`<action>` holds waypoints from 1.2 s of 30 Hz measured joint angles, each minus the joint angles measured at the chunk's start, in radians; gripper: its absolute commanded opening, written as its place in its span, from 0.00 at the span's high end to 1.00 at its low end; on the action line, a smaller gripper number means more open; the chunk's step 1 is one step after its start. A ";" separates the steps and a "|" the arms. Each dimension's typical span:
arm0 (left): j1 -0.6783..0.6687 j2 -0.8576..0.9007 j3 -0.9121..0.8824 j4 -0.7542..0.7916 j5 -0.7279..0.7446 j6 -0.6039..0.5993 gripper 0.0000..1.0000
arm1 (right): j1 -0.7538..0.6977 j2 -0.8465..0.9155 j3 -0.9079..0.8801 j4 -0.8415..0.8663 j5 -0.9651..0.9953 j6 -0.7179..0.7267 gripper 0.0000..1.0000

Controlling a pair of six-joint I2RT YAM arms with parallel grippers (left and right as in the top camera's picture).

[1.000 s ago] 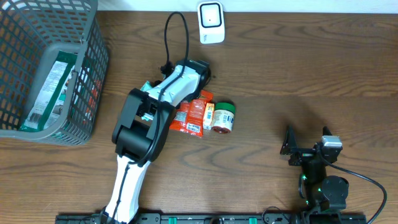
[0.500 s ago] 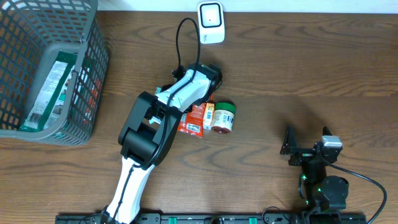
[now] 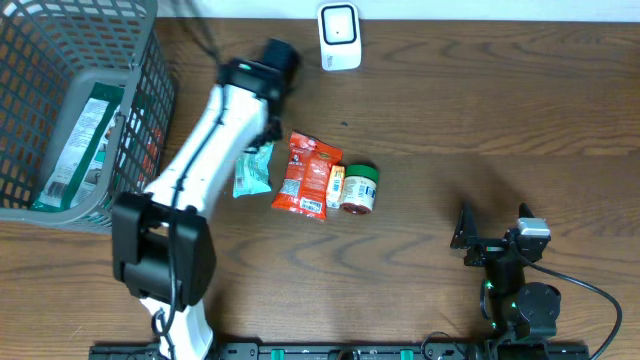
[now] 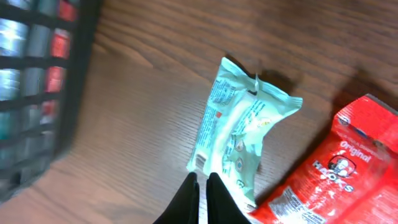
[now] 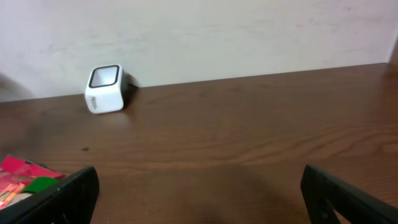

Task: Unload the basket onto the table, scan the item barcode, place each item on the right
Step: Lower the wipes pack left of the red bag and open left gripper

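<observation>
So left gripper (image 4: 200, 198): pinched shut, we see nothing held
mint packet (image 4: 245, 134): flat, not yet lifted toward scanner (image 3: 339, 35)
right gripper (image 5: 199, 199): wide, parked clear

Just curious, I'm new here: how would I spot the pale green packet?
Start at the grey basket on the left. To its right lies a row of items. The pale green packet is the leftmost, the only mint-coloured one, beside the red packet.

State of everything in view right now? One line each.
left gripper: shut, empty
right gripper: open, empty
teal packet: flat on table, not held
red bag: flat on table
jar: on its side
scanner: upright
basket: holds packets
</observation>
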State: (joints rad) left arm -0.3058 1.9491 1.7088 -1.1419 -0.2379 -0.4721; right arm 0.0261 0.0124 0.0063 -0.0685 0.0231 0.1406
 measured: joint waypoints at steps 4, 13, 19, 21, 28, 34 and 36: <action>0.095 0.037 -0.020 0.003 0.180 0.061 0.93 | 0.000 0.000 0.000 0.000 0.000 0.000 0.01; 0.135 0.106 -0.197 0.103 0.365 0.137 0.92 | 0.000 0.000 0.000 0.000 0.000 0.000 0.01; 0.135 0.076 -0.323 0.248 0.393 0.141 0.93 | 0.000 0.000 0.000 0.000 0.000 0.000 0.01; 0.135 0.069 -0.333 0.250 0.396 0.141 0.93 | 0.000 0.000 0.000 0.000 0.000 0.000 0.01; 0.135 0.028 -0.333 0.223 0.396 0.153 0.89 | 0.000 0.000 0.000 0.000 0.000 0.000 0.01; 0.135 -0.108 -0.332 0.304 0.396 0.155 0.89 | 0.000 0.000 0.000 0.000 0.000 0.000 0.01; 0.135 -0.102 -0.338 0.349 0.396 0.148 0.89 | 0.000 0.000 0.000 0.000 0.000 0.000 0.01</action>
State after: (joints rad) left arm -0.1711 1.8473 1.3712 -0.7929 0.1581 -0.3237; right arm 0.0261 0.0124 0.0063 -0.0689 0.0227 0.1406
